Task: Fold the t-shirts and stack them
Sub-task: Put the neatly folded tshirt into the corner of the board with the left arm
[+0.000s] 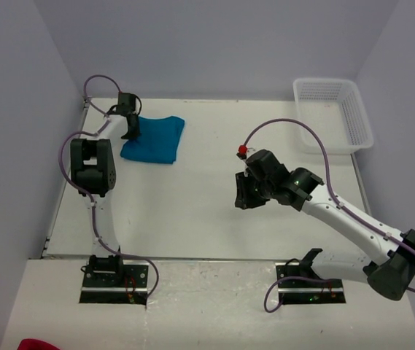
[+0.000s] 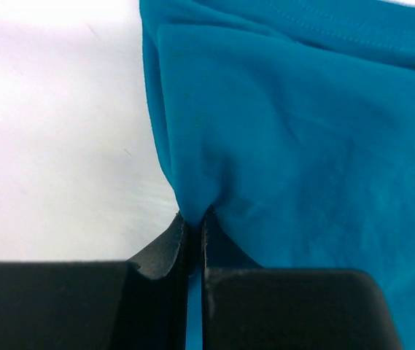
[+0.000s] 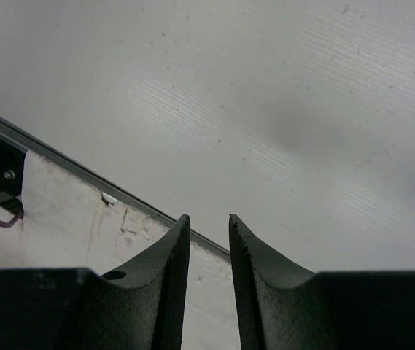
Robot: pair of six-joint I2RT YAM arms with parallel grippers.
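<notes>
Top external: the left gripper [image 1: 131, 133] was down at the edge of the folded teal t-shirt [image 1: 156, 140], the rest of the cloth spreading away from it toward the right arm's side. The right gripper [image 1: 244, 192] hung over bare tabletop [image 1: 192, 211], well apart from the shirt. A white basket [image 1: 357, 120] sat beyond the right gripper, at the far corner.

Left wrist: the fingers [image 2: 165, 251] were pressed together, pinching a puckered fold of the t-shirt at their tips. The cloth ran ahead and to the right of them, with bare tabletop to the left.

Right wrist: the fingers [image 3: 167, 270] stood slightly apart with a narrow gap and nothing between them. Only the tabletop and its near edge lay below.
</notes>
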